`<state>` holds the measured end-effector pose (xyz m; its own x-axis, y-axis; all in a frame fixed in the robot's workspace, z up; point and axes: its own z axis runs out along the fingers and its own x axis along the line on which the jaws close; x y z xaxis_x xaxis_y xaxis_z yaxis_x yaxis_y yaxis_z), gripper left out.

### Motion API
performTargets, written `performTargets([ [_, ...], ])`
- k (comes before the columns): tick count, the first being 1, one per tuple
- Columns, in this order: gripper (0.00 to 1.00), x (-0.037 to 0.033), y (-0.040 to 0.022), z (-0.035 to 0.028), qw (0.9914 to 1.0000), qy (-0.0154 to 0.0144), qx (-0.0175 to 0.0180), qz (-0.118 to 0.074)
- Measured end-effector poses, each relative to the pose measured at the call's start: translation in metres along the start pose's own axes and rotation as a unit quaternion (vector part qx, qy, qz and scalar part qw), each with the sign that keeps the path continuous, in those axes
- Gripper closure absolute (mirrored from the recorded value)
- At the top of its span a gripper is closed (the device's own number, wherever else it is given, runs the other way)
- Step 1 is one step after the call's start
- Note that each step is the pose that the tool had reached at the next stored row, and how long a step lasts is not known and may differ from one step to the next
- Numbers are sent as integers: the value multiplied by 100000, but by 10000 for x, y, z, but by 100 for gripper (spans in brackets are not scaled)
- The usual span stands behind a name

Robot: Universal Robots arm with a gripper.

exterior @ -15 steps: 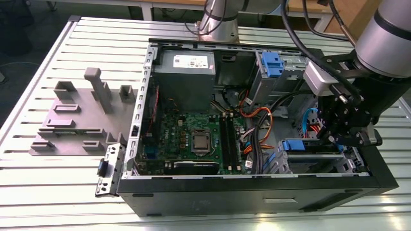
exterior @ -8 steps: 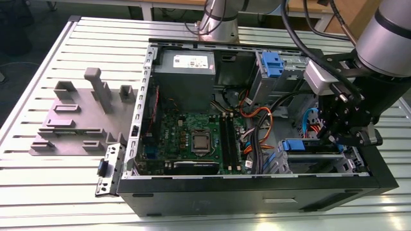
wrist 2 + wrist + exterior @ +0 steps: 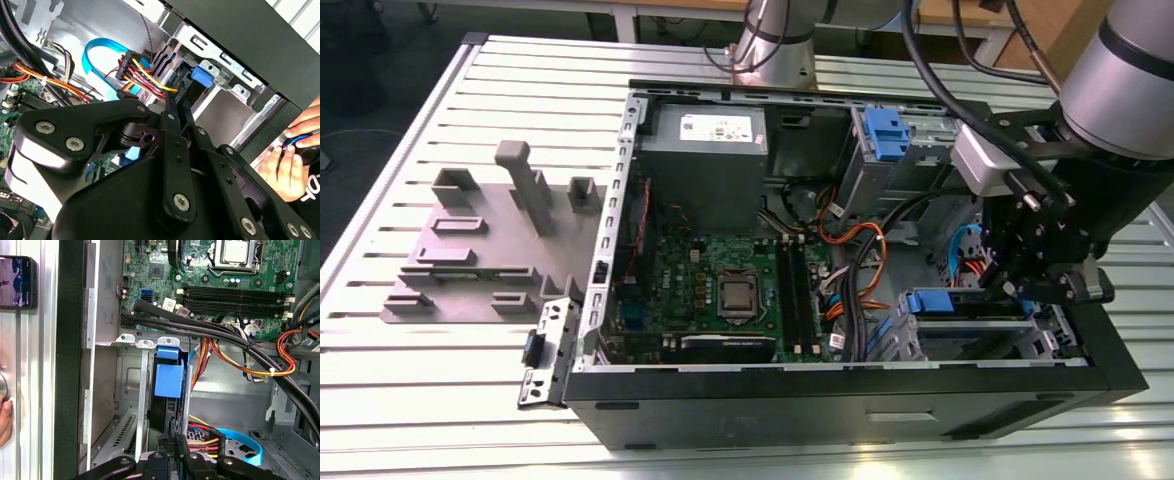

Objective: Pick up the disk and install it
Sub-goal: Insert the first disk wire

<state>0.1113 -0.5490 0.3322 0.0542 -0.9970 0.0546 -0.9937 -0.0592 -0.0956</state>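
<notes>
**Disk going edge-on into the drive cage**

My gripper [image 3: 1041, 285] hangs inside the open computer case [image 3: 854, 400], down at the drive cage [image 3: 131, 342] in the corner on the exterior view's right. The disk [image 3: 168, 385] stands on edge in one of the cage slots, blue rail handle facing out; that's the only way it fits between the metal guides. In the first wrist view my fingers [image 3: 172, 450] sit close together right at the disk's near edge, and it looks like they're pinching it, though I can't tell for sure whether the grip is firm or they're just touching. The power cables [image 3: 260, 365] and the blue data cable [image 3: 102, 47] run just beside the slot, so I'm coming in straight along it. A person's hand [image 3: 290, 162] rests outside the case.
</notes>
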Motion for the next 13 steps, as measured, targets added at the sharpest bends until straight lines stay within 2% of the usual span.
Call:
performTargets([
  [13, 82, 6, 2, 18, 99996, 85, -41, 936],
])
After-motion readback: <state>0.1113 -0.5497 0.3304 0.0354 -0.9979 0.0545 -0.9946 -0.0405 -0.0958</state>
